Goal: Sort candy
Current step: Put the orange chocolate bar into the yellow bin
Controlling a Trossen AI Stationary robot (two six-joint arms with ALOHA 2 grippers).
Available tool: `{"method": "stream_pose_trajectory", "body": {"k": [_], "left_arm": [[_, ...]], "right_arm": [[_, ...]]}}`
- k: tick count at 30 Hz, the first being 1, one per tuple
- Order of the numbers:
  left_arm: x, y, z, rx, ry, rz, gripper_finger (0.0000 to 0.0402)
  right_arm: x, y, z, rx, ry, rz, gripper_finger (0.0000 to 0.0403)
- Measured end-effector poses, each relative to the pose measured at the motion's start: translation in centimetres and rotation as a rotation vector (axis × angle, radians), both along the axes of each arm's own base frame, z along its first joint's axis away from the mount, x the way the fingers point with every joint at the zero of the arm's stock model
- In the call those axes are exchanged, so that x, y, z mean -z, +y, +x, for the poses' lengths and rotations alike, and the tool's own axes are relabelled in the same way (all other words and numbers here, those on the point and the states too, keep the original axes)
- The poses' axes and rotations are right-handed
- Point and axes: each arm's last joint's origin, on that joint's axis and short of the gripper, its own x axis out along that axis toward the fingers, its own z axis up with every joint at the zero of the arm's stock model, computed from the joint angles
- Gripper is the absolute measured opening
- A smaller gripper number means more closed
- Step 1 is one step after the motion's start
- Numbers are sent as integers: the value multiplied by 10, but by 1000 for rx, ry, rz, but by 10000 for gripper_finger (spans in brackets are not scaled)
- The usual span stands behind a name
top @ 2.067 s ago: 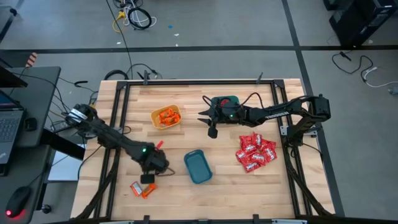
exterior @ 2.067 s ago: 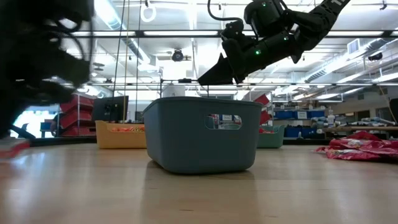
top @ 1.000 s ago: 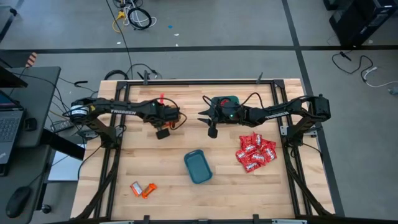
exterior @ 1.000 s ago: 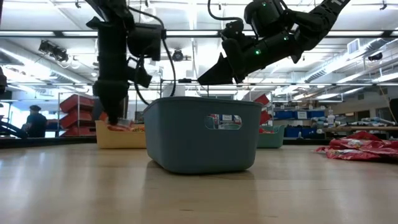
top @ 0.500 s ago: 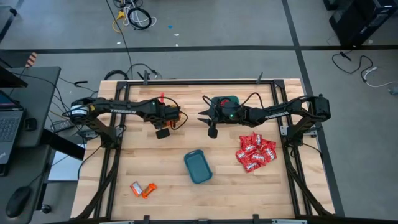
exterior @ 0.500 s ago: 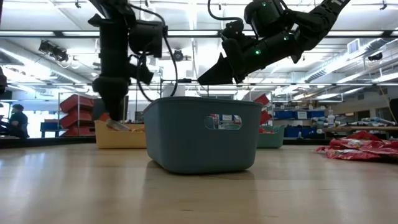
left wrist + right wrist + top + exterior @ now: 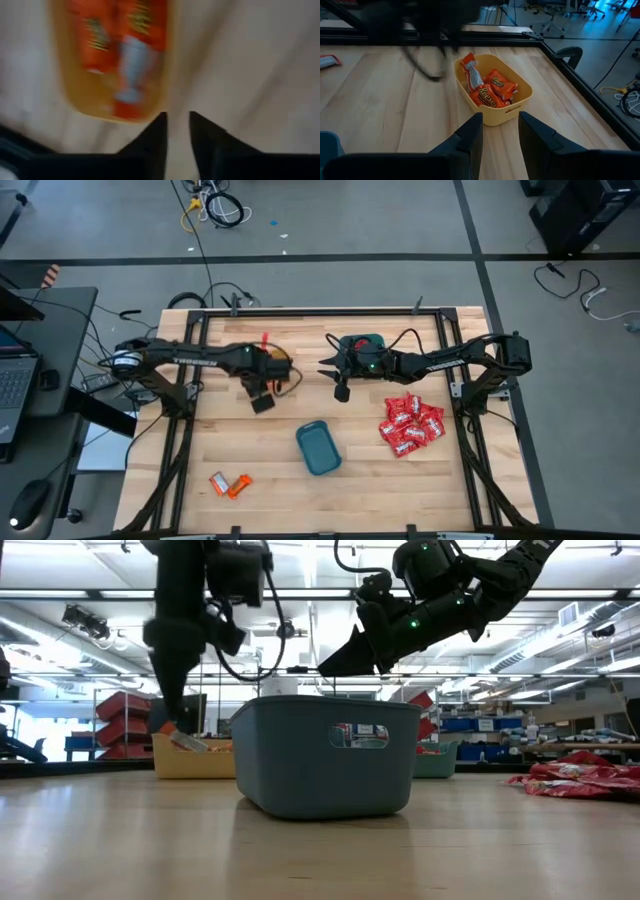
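Note:
Orange-and-white packets [image 7: 125, 55] lie in the yellow bin [image 7: 492, 112]. One of them [image 7: 186, 740] pokes up over the bin's rim. My left gripper [image 7: 177, 125] hangs nearly closed and empty above the bin's near side [image 7: 262, 383]. My right gripper [image 7: 338, 377] waits open and empty in the air between the yellow bin and the dark teal bin [image 7: 362, 342]. A pile of red packets [image 7: 410, 425] lies on the table's right side. Two loose sweets [image 7: 228, 483] rest near the near-left corner.
An open blue-grey bin [image 7: 319, 448] stands in the middle of the table toward the near edge, and fills the middle of the low view [image 7: 325, 755]. Bare wood lies between the bins and the sweets. Black frame rails [image 7: 195, 380] run along the table's sides.
My left gripper carried an orange packet from the near-left corner to the yellow bin and lowered it. The packet now rests in the bin, off the fingers. Since then the gripper has risen and drawn a little toward the near edge. The right arm has kept still.

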Motion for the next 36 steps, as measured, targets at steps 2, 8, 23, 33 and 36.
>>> {"method": "stream_pose_trajectory", "body": {"k": [2,8,23,33,36], "left_arm": [[-2,-16,1,1,-18,-46,32],[2,-67,-4,-8,-42,-98,4],[-6,-172,-33,-188,-229,-272,1],[8,-224,-60,-401,-251,-261,0],[18,-232,-62,-418,-222,-241,0]], "right_arm": [[0,0,0,1,0,0,110],[-1,-2,0,14,-14,19,106],[-7,10,5,-108,-95,17,11],[-7,40,8,-174,-98,37,35],[-7,47,8,-191,-97,36,47]]}}
